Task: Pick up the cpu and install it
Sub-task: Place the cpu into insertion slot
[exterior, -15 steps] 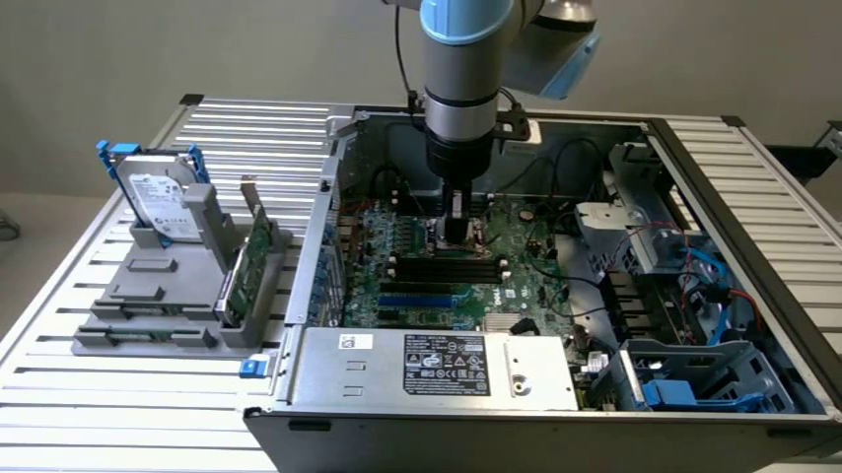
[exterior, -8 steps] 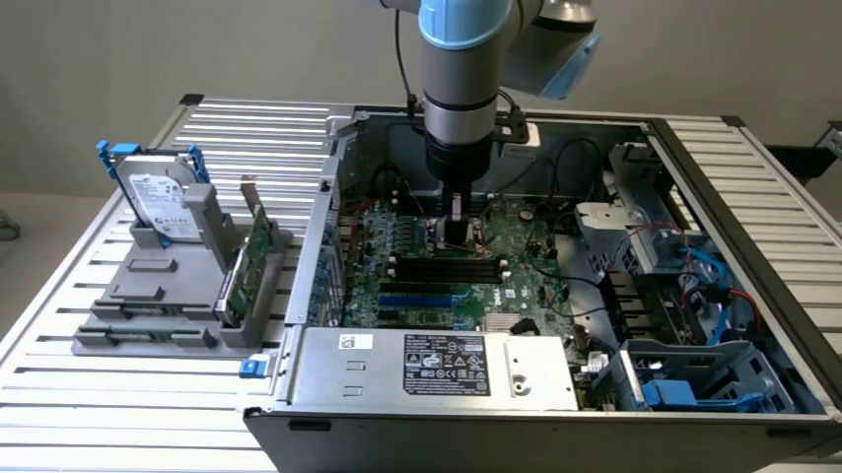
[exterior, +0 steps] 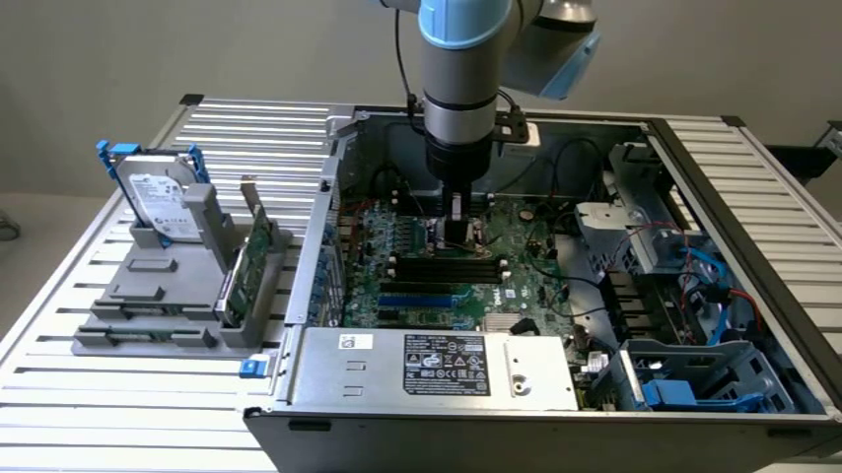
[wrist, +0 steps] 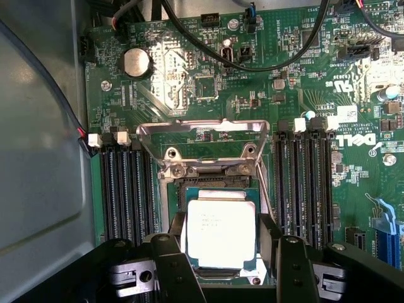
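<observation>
The cpu (wrist: 221, 233), a small flat square with a silvery top and green edges, lies level over the open socket (wrist: 214, 184) on the green motherboard. My gripper (wrist: 223, 228) has one black finger (wrist: 177, 232) against each of two opposite sides of the chip, so it is shut on it. The socket's metal load plate (wrist: 202, 125) stands flipped open just beyond. In the exterior view my gripper (exterior: 456, 235) reaches straight down into the open computer case (exterior: 329, 197), low over the board; the chip is hidden there.
Black memory slots (wrist: 126, 189) (wrist: 303, 183) flank the socket. Cables (wrist: 265, 63) cross the board. The power supply (exterior: 435, 365) fills the case's front. On the exterior view's left, a grey holder (exterior: 145, 296) carries a hard drive (exterior: 165, 202) and a green card (exterior: 244, 271).
</observation>
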Controlling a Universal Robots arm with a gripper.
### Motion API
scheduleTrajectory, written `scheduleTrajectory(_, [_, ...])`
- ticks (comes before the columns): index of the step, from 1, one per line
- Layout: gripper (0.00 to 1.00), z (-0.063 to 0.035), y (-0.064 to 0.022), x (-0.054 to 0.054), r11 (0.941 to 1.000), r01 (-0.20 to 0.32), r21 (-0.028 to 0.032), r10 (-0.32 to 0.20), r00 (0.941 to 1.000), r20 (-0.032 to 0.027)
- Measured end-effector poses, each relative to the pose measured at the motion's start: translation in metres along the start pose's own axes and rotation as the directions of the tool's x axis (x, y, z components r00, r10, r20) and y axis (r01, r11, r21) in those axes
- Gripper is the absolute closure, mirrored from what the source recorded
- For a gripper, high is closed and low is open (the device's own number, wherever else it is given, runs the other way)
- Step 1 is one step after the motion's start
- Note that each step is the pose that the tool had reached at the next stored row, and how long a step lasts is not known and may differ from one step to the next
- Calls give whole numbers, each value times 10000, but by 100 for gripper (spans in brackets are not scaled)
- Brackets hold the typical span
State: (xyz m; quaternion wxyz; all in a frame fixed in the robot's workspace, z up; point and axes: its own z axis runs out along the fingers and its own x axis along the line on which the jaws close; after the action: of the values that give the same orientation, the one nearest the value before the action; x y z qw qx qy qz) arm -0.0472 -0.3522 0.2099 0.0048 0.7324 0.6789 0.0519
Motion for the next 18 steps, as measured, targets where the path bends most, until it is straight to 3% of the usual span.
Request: scheduleTrajectory(18, [45,16,-2,7,10000,-6,0,6,10000,2])
